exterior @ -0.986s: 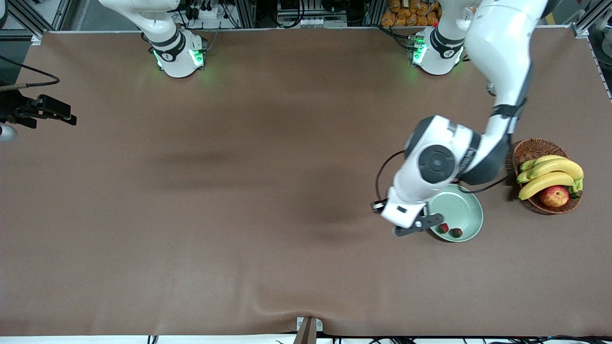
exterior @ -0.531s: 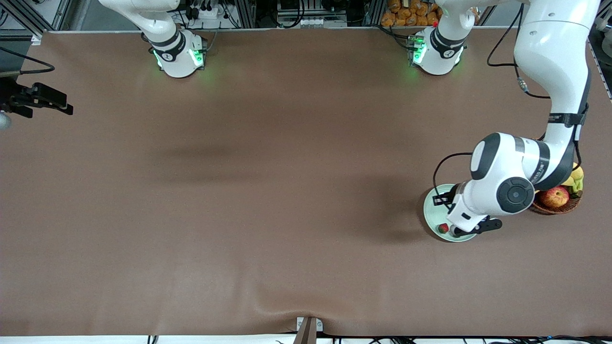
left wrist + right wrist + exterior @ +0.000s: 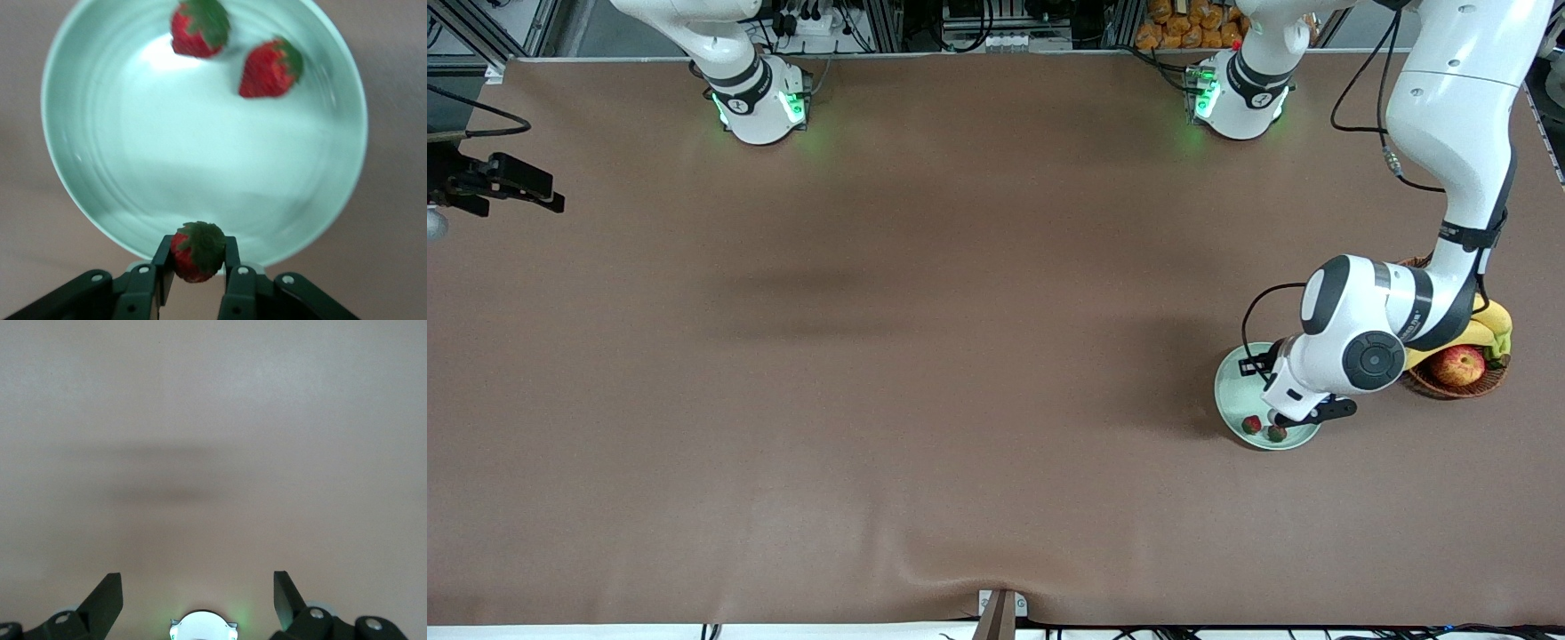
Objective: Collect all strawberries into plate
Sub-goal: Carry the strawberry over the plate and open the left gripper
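The pale mint-green plate (image 3: 1230,391) lies near the left arm's end of the table. Two strawberries (image 3: 1252,425) (image 3: 1277,434) rest in it, close to the rim nearest the front camera. In the left wrist view both of them (image 3: 199,28) (image 3: 270,67) lie on the plate (image 3: 200,153). My left gripper (image 3: 198,257) is shut on a third strawberry (image 3: 198,251), red with a green cap, just above the plate's rim. The left hand (image 3: 1303,415) hangs over the plate. My right gripper (image 3: 197,583) stands open over bare table, holding nothing.
A brown wicker basket (image 3: 1449,388) with bananas (image 3: 1489,324) and a red-yellow apple (image 3: 1458,364) stands beside the plate, toward the left arm's end, partly covered by the left arm. The right arm's base (image 3: 760,107) glows green.
The left hand has swung from beside the plate to over it, toward the basket, then shifted a little. The two strawberries in the plate have stayed put. The right arm waits.
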